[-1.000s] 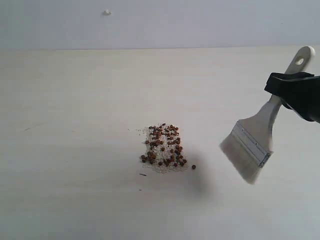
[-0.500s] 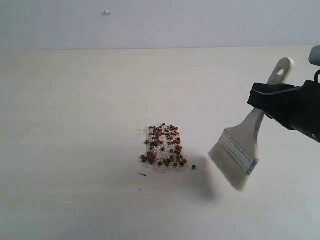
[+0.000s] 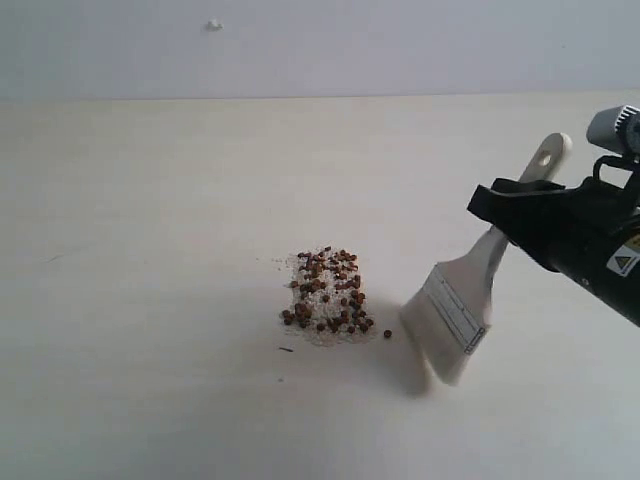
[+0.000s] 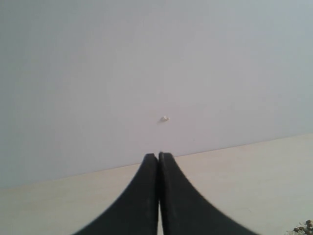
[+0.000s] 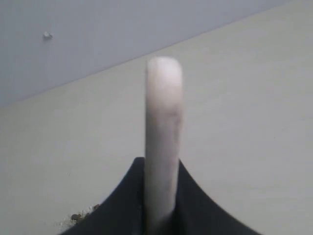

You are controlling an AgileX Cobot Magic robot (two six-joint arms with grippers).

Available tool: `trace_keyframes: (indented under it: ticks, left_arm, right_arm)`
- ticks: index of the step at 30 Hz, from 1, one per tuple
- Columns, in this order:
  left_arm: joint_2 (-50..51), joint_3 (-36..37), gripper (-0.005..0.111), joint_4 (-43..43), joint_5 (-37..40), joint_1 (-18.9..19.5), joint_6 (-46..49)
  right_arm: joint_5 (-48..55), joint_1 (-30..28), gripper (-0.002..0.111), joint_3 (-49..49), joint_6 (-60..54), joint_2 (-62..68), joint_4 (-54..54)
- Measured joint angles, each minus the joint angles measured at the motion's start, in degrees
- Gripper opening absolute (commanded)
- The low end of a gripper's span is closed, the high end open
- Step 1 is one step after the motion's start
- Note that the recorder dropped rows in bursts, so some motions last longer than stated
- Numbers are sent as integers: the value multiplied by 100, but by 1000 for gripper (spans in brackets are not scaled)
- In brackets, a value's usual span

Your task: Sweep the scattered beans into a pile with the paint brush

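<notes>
The reddish-brown beans lie gathered in a pile [image 3: 327, 298] with whitish crumbs near the middle of the pale table [image 3: 150, 250]. One stray bean [image 3: 387, 334] sits just right of the pile. My right gripper [image 3: 510, 215] is shut on the handle of the paint brush [image 3: 462, 300], whose off-white bristles [image 3: 428, 345] hang tilted just right of the stray bean. In the right wrist view the handle [image 5: 163, 132] stands up between the jaws, and a few beans [image 5: 78, 216] show at the edge. My left gripper [image 4: 158, 155] is shut and holds nothing.
A grey wall [image 3: 320, 45] with a small white knob [image 3: 214, 24] bounds the table's far side. The brush casts a shadow [image 3: 405, 370] on the table under the bristles.
My right gripper has carried the brush leftward and downward, bringing the bristles close to the stray bean. The pile and the left gripper have not moved.
</notes>
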Motion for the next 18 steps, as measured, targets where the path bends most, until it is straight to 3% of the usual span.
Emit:
trace_keyframes:
  ticks: [5, 18]
  left_arm:
    - [0, 0, 0, 0, 0, 0, 0]
    - [0, 0, 0, 0, 0, 0, 0]
  right_arm:
    - [-260, 255, 0, 0, -64, 285, 309]
    - [-812, 295, 0, -10, 311, 828, 484]
